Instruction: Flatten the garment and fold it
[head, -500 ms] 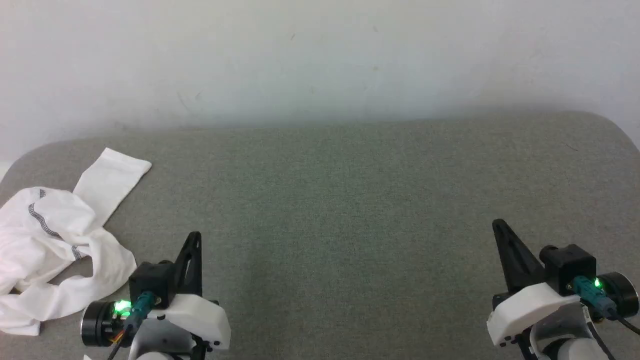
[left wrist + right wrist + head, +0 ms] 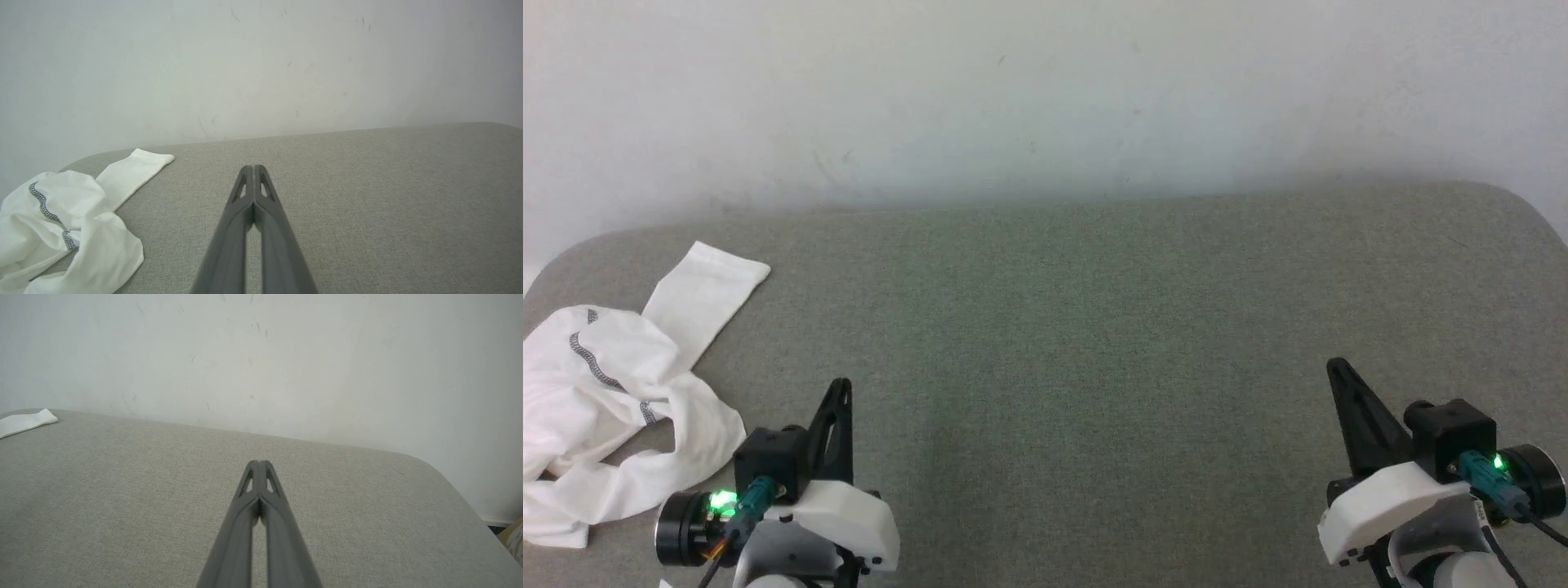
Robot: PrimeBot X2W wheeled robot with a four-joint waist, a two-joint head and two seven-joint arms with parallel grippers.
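Crumpled white long-sleeved shirt of thin soft fabric lies at the left edge of the head view, on the grey woven padded surface. 1 sleeve lies flat, pointing to the upper right of the heap. At lower left, the left gripper is just beside the shirt, not touching. At lower right, the right gripper is well apart from it. Both have their fingers pressed together, empty. The shirt looks light and limp and probably bunches easily. Best hold is likely the sleeve cuff or a hem edge, 1 layer.
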